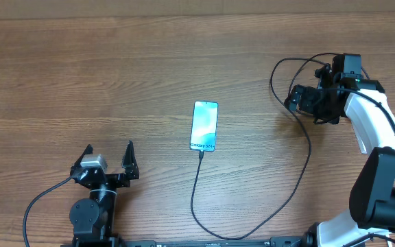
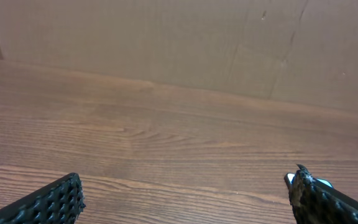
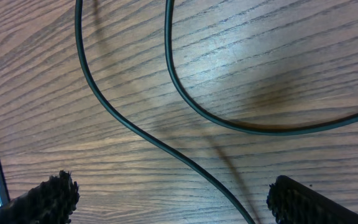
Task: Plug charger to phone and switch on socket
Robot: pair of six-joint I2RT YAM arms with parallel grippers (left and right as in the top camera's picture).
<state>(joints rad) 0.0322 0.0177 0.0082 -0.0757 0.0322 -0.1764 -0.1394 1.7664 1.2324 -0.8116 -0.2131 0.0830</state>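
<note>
Black charger, light blue-teal phone screen, brown wood-grain table, black textured fingers.

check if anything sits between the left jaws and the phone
Nothing visible: bare table between the left gripper, jaws open, and the phone; the charger trails from the phone's near end, off that line.

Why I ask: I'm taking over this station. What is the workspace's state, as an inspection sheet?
Surface: wooden table, bare grain.
Job's things: phone lies flat mid-table, screen lit; charger tip meets the phone's near end, but I cannot tell if it is seated; socket not seen.
Clutter: nothing seen.
Hands: left hand open and empty; right hand open and empty, over charger loops.
Cables: charger loops toward the right arm; dark lead by the left arm.
Surroundings: cardboard wall behind the table.
</note>
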